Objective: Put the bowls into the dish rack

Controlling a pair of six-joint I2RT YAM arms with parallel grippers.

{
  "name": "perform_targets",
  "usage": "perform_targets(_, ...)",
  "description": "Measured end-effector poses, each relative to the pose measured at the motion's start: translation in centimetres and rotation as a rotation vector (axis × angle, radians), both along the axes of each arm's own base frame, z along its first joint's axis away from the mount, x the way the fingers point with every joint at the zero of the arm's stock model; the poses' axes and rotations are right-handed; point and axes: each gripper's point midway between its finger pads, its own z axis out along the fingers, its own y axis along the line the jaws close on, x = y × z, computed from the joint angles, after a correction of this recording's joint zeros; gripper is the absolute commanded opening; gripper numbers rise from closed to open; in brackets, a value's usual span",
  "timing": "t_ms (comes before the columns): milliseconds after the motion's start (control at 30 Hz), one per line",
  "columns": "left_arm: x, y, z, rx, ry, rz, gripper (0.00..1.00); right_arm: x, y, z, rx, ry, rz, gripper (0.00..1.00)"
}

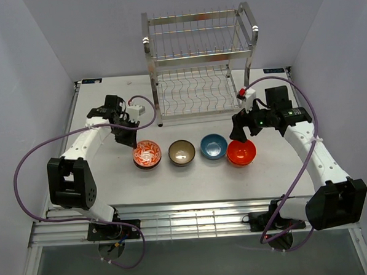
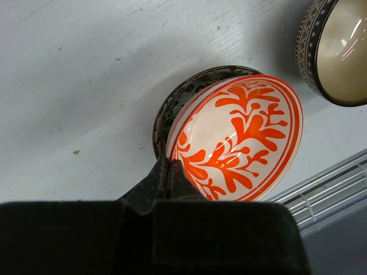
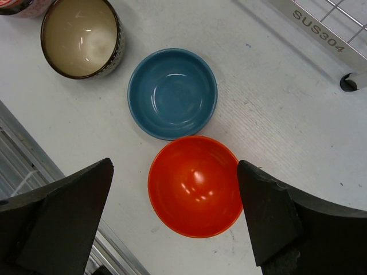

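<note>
Our left end effector (image 2: 169, 171) is pressed together, pinching the left rim of the red-and-white bowl (image 2: 241, 137), which sits at the left end of the row on the table (image 1: 192, 183). Our right end effector (image 1: 237, 136) is spread wide above the orange-red bowl (image 3: 195, 186), which shows between its fingers (image 3: 264, 212). Between those two we see the brown bowl (image 1: 182, 152) and the blue bowl (image 1: 213, 146). The dish rack (image 1: 198, 63) stands behind the row, apart from every bowl.

white-and-black jointed left arm (image 1: 88, 139), matching right arm (image 1: 313, 152); white tubular links, black joint housings; thin purple looping cables (image 1: 16, 183); matte black wedge-shaped fingers (image 3: 269, 217).
</note>
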Motion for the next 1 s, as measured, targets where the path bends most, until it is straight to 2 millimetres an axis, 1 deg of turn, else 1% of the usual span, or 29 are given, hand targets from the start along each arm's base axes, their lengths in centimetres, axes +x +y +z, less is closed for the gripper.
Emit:
perform_targets(100, 0.1, -0.1, 0.7, -0.003, -0.001, 0.001, 0.00, -0.2, 0.6, 0.1, 0.010, 0.005, 0.012, 0.94)
perform_targets(300, 1.8, -0.8, 4.4, -0.044, -0.082, 0.003, 0.00, -0.1, 1.7, 0.7, 0.054, 0.004, 0.016, 0.95)
perform_targets(400, 2.5, -1.3, 5.9, -0.070, -0.120, 0.003, 0.00, 0.3, 2.6, 1.5, 0.125, 0.016, -0.013, 0.95)
perform_targets(500, 2.9, -1.6, 6.8, -0.089, -0.134, 0.008, 0.00, 0.8, 4.1, 2.4, 0.231, 0.050, -0.057, 0.98)
perform_targets(533, 2.9, -1.7, 7.0, -0.093, -0.137, 0.012, 0.00, 1.0, 4.6, 2.6, 0.263, 0.070, -0.072, 0.98)
perform_targets(600, 3.0, -1.8, 7.5, -0.103, -0.140, 0.017, 0.00, 1.6, 6.2, 2.9, 0.330, 0.125, -0.095, 0.95)
perform_targets(667, 3.1, -2.1, 8.0, -0.119, -0.145, 0.018, 0.00, 2.1, 7.8, 2.4, 0.384, 0.199, -0.110, 0.91)
perform_targets(767, 3.0, -2.5, 8.5, -0.144, -0.149, 0.014, 0.00, 2.2, 10.4, 1.6, 0.443, 0.308, -0.107, 0.90)
perform_targets(900, 2.8, -2.8, 8.8, -0.165, -0.146, 0.009, 0.00, 0.9, 14.2, 1.0, 0.497, 0.423, -0.049, 0.90)
perform_targets(1000, 2.6, -2.9, 8.9, -0.173, -0.143, 0.009, 0.00, -0.2, 16.2, 0.6, 0.480, 0.447, -0.028, 0.90)
